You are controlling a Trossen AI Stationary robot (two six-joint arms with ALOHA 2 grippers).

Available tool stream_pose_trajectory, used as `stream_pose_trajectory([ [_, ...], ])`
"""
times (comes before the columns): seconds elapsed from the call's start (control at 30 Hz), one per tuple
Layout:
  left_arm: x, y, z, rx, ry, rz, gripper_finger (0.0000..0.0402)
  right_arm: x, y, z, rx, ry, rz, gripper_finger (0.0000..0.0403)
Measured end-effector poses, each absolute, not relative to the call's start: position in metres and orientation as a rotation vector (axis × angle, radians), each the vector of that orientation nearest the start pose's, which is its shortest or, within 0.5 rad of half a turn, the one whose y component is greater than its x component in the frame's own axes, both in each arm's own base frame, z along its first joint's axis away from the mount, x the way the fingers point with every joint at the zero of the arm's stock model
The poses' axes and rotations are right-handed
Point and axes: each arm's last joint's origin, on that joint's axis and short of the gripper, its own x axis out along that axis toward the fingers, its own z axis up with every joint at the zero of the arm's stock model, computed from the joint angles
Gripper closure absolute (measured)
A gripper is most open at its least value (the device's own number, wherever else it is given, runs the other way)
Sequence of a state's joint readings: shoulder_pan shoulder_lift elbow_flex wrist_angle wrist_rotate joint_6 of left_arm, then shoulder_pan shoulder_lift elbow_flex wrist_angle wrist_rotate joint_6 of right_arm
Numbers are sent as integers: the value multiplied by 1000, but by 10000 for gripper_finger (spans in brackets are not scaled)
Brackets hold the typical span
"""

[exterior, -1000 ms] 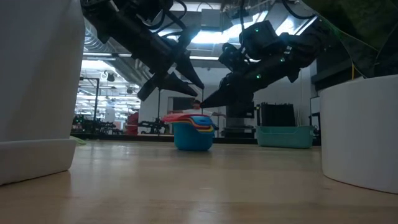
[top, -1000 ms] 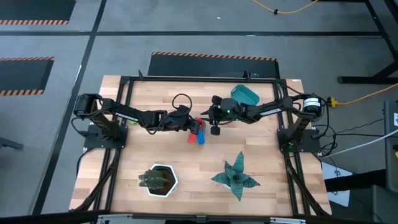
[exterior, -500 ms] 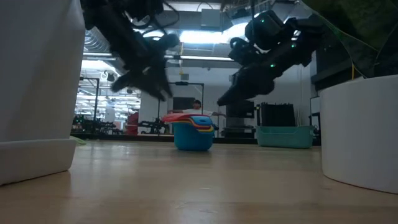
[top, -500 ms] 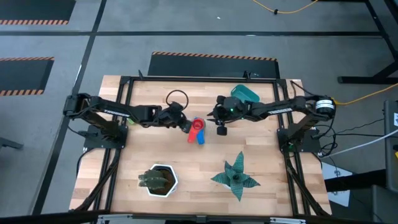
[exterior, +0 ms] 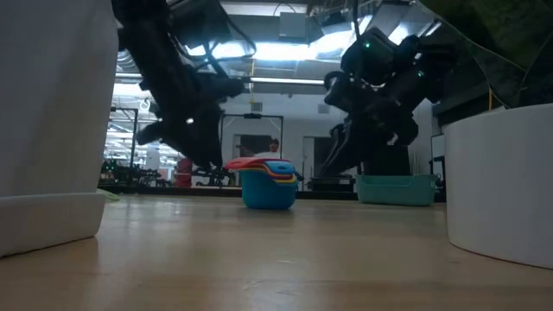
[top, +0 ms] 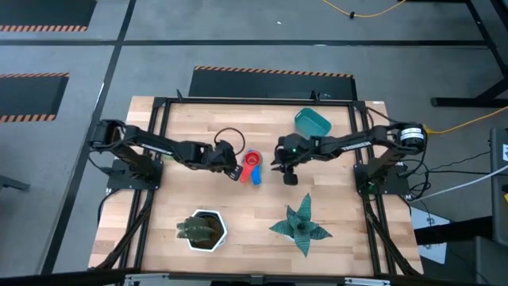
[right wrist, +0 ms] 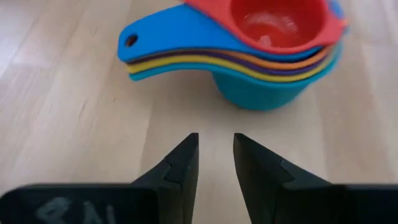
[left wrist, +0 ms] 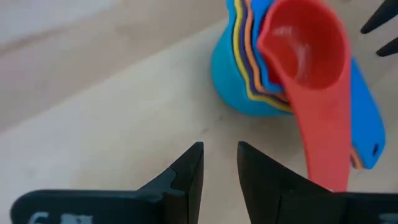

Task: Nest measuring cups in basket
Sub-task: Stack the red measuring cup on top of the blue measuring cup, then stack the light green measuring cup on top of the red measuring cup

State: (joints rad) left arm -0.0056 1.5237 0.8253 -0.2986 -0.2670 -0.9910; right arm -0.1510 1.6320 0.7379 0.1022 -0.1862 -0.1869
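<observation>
Your nested measuring cups [top: 252, 166] are sitting on the bench [top: 238, 199], outside the basket [top: 313, 121]. Left tool [left wrist: 219, 163] and right tool [right wrist: 216, 152] are flanking them, fingers slightly apart, gripping nothing.

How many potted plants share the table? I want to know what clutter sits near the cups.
2: a white hexagonal pot at the near left, and a green star-shaped plant at the near right.

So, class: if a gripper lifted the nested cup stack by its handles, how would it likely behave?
The cup stack looks like thin plastic, so it is probably light and fairly stiff. The handles fan out unevenly, the red one skewed from the blue, so cups may separate or slip apart. The bottom cup's base looks narrow under long handles, so a push there might tip it.
</observation>
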Motion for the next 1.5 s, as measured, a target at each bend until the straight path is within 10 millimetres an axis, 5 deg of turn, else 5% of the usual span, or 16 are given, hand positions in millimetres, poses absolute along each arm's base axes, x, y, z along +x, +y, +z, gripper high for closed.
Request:
stream_pose_trajectory([
  [0.43,308,-12,163,-895,706,568,311,321,-19,122,3,676,174,297],
  [1.1,319,-14,178,-916,559,448,311,339,-10,135,2,571,208,297],
  [1.5,304,-1,205,-892,552,405,312,317,-18,171,-32,625,198,297],
])
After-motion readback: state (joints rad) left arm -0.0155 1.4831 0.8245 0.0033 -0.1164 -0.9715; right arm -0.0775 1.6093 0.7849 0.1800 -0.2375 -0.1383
